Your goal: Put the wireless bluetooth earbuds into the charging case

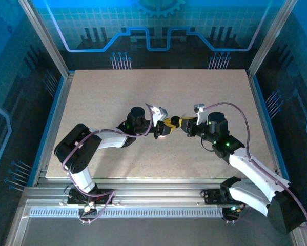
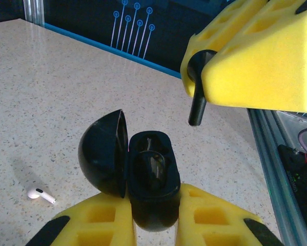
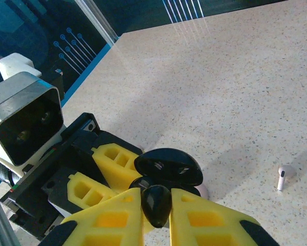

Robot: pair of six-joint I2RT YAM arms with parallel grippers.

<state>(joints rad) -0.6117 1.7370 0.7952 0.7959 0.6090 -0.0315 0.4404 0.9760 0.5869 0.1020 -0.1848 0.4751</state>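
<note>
Top view: the left tool [image 1: 162, 129] and right tool [image 1: 183, 124] meet tip to tip over the middle of the table [image 1: 143, 92]. What each holds is too small to tell here. The arms face one another, likely so one can steady while the other inserts.

Left wrist view: the left tool is closed narrow on the case [image 2: 150, 179], gripping its lower body from both sides. The case looks black here. Its lid [image 2: 104, 154] swings open to the left of the fingers, and the dark cavity faces up and forward. That keeps the slots open to the other arm. Ahead of and above the case, the right tool's yellow fingers pinch a dark earbud [image 2: 197, 105], stem pointing down. It is near the case mouth but apart from it, and seems lined up for lowering in. A pale earbud [image 2: 40, 195] lies on the table, well off to the left of the left tool and touched by nothing.

Right wrist view: the right tool's fingers are clamped narrow around the dark earbud. The open case sits just beyond their tips, with the left tool's fingers under it. The pale earbud lies well off to the right. I judge insertion of the first bud is not yet done.
</note>
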